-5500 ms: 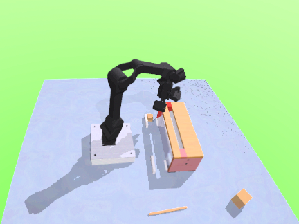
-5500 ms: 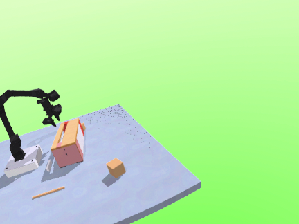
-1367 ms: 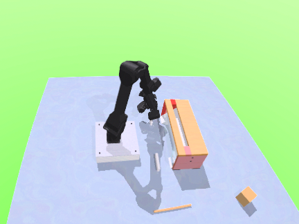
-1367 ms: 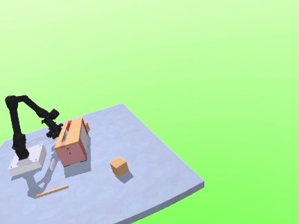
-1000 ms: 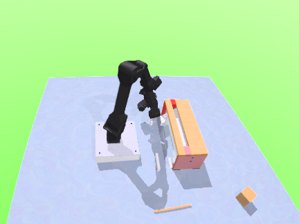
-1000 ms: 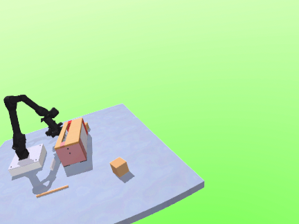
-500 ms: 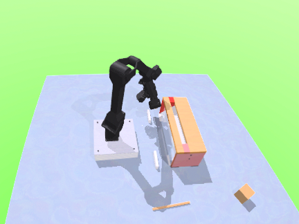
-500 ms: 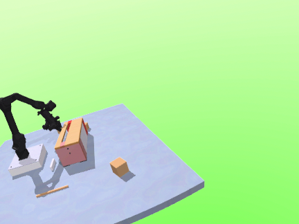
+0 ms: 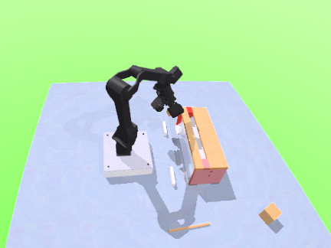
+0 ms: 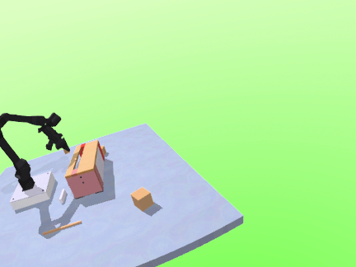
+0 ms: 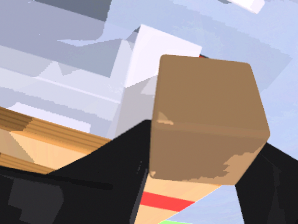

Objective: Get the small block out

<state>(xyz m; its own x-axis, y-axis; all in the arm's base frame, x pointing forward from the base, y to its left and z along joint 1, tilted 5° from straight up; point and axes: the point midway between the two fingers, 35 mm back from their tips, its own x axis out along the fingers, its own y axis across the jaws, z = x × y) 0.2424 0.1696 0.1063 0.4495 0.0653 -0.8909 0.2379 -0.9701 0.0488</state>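
Note:
My gripper is shut on the small tan block. The block fills the space between the black fingers in the wrist view; in the top and exterior views only a small part shows below the fingertips. It is held in the air, outside the box and close to the front of its far end, at roughly the height of the box top. The box stands upright, with a wooden top, red far-end parts and a pink near end. Its shelf is hard to make out.
White bars lie between the box and the arm's base. A thin wooden stick and a larger tan cube lie nearer the camera. Another tan piece is behind the box.

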